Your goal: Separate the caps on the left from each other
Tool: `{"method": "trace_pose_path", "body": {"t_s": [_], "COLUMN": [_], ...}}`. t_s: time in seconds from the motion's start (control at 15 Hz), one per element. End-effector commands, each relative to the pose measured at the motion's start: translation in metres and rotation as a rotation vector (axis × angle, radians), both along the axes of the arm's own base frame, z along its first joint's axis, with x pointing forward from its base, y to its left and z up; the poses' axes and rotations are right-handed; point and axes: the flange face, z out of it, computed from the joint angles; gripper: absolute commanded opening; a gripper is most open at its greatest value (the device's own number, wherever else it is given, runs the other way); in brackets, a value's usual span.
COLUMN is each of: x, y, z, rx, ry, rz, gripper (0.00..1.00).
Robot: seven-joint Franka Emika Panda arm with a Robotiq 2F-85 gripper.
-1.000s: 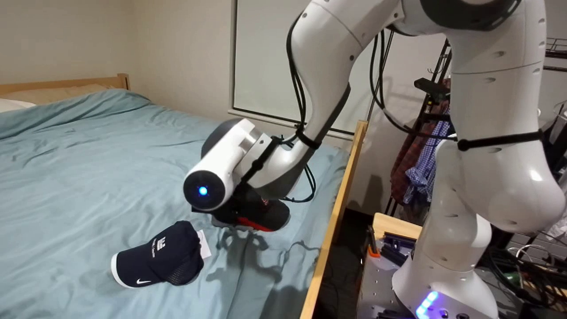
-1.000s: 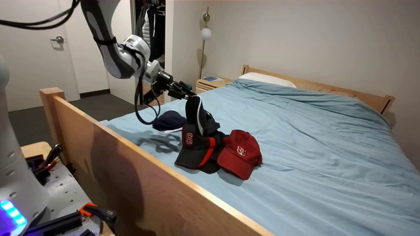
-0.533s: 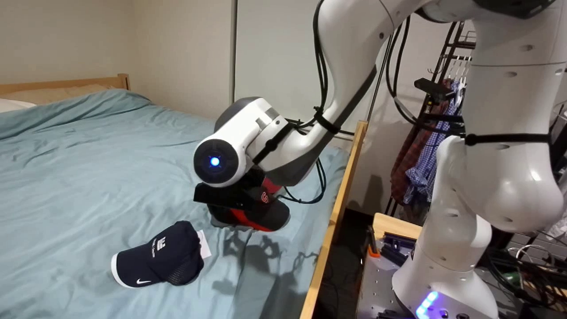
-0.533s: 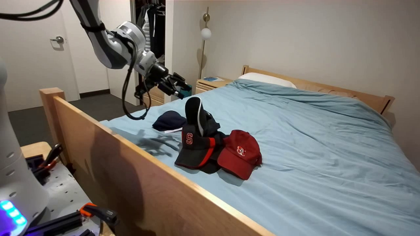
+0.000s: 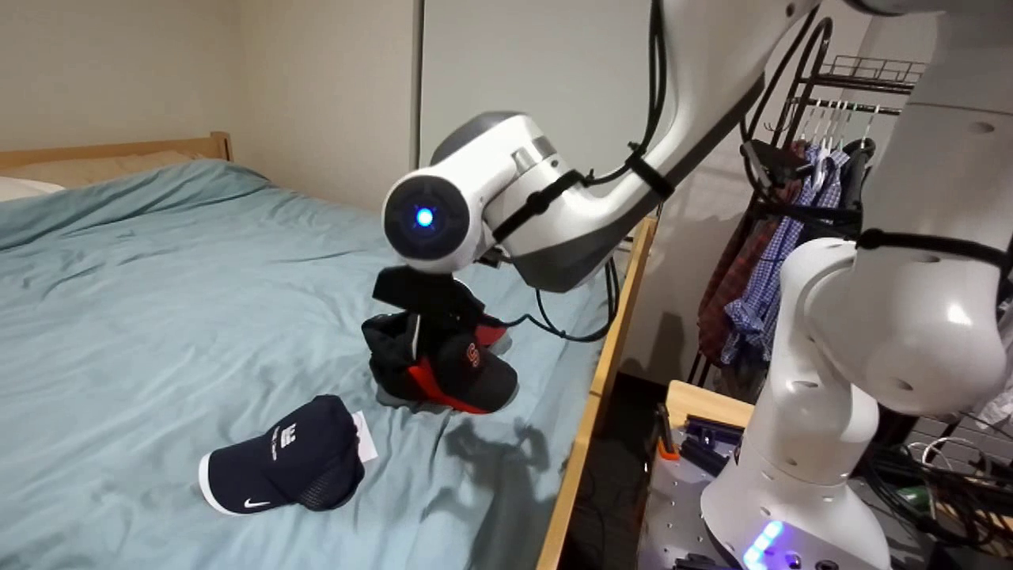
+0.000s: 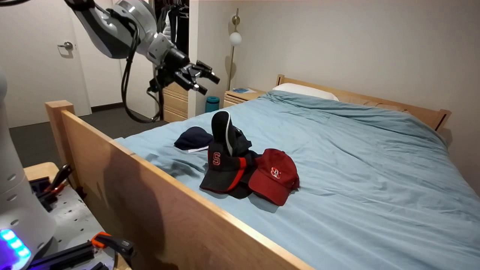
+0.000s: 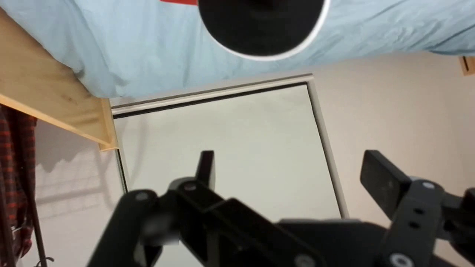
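A black cap with a red stripe and an S logo (image 6: 219,161) lies on the bed. On top of it leans a dark cap with its white-edged brim (image 6: 220,129) pointing up; in the wrist view that brim (image 7: 263,26) hangs at the top edge. Against the pile rests a red cap (image 6: 277,174). A dark brim (image 6: 240,192) pokes out below, its cap mostly hidden. Apart from these lies a navy cap with white logos (image 5: 289,459). My gripper (image 6: 208,84) hovers above the pile, open, with nothing between its fingers (image 7: 384,181).
Blue bedding (image 6: 356,180) spreads around the caps. The wooden footboard (image 6: 180,195) stands between bed and robot base. A wall panel (image 7: 237,148) is beyond the bed. Clamps (image 6: 108,243) lie on the base table, and cables (image 6: 129,82) loop from the arm.
The gripper has let go of the white-edged brim, opened wide, and risen up and back from the pile. The caps have stayed in place, the brim still pointing up.
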Motion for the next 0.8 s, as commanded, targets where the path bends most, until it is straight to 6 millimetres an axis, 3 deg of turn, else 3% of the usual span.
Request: {"method": "trace_pose_path", "body": {"t_s": [0.0,0.27,0.33,0.47,0.6,0.67,0.73], "x": [0.027,0.080,0.052,0.072,0.079,0.086,0.086], "y": [-0.023,-0.060,-0.051,-0.062,-0.062,-0.066,-0.067], "z": [0.038,0.052,0.054,0.054,0.050,0.070,0.065], "rx": [0.113,0.206,0.160,0.174,0.176,0.191,0.206], "ry": [-0.073,-0.118,-0.108,-0.119,-0.115,-0.138,-0.117], "rz": [-0.127,-0.264,-0.226,-0.250,-0.254,-0.355,-0.421], "gripper": [1.00,1.00,1.00,1.00,1.00,1.00,1.00]}}
